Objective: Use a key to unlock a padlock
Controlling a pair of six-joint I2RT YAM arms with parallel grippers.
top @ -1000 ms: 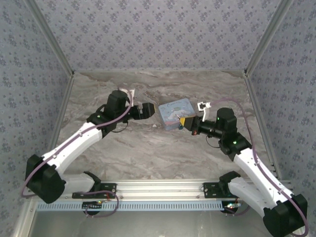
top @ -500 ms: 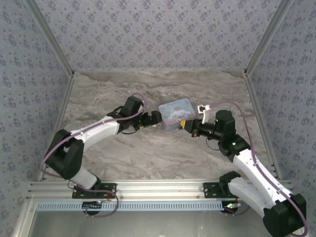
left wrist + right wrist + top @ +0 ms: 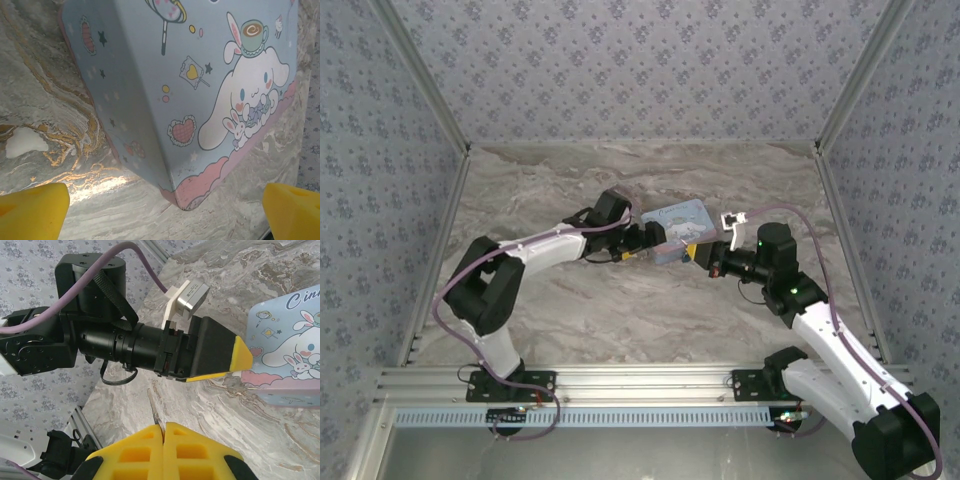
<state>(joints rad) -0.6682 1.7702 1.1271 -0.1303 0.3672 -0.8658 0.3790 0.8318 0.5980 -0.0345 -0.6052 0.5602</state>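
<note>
Left hand (image 3: 160, 212) has advanced to tin (image 3: 200, 100), agape; right hand (image 3: 163, 430) pinches sliver-thin key (image 3: 153, 407).

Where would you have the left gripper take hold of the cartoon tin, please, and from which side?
By two opposite side walls, from above, I think: the tin lies flat, lid up, its walls straight and parallel. The open left gripper faces a rounded corner, where a pinch would likely slip. Whether it spans the tin, I cannot tell.
</note>
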